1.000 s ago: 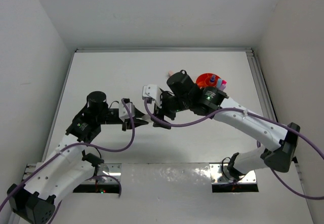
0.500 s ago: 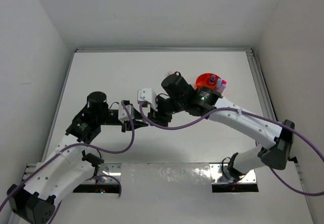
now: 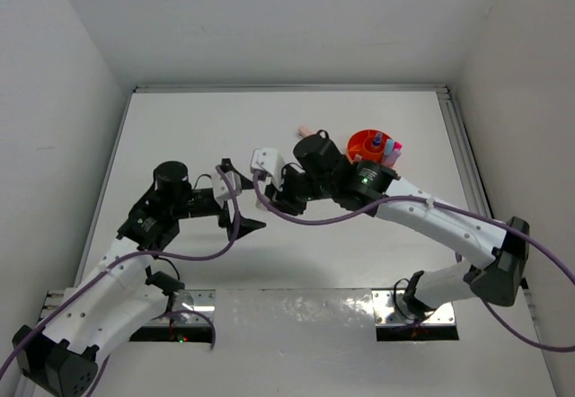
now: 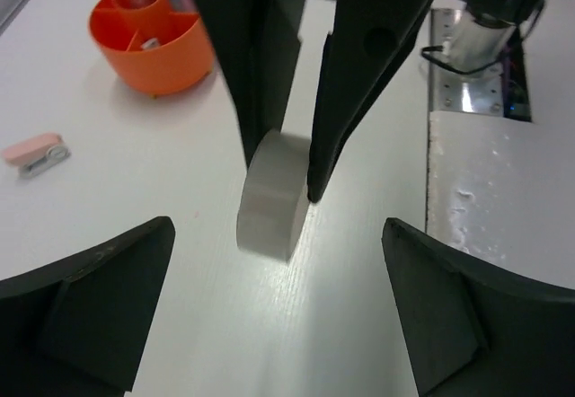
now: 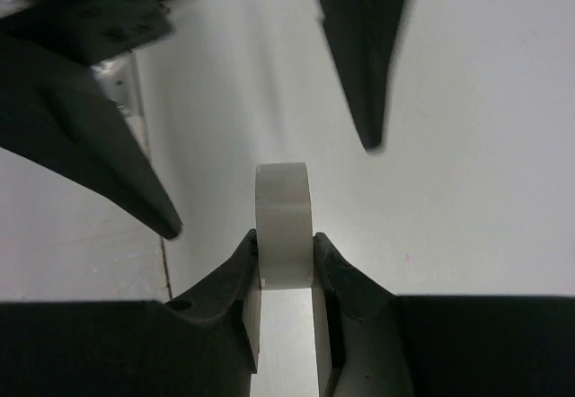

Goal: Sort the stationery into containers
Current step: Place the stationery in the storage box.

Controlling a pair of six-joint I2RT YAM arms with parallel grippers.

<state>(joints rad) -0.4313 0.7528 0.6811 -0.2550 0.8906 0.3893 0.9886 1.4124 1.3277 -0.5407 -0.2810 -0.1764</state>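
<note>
A pale, translucent tape ring stands on edge between the fingers of my right gripper, which is shut on it high above the table. From the left wrist the same ring shows pinched by the right gripper's black fingers. My left gripper is open wide around the right gripper's fingertips, its fingertips apart from the ring. From above, the left gripper and right gripper meet mid-table. The orange tub holds a pink marker and a blue-capped bottle.
A small pink item lies on the table left of the orange tub; from above it peeks out behind the right arm. Metal base plates line the near edge. White walls close in the table.
My left gripper has opened and let go of the tape ring. The right gripper has closed on the ring and now holds it.
</note>
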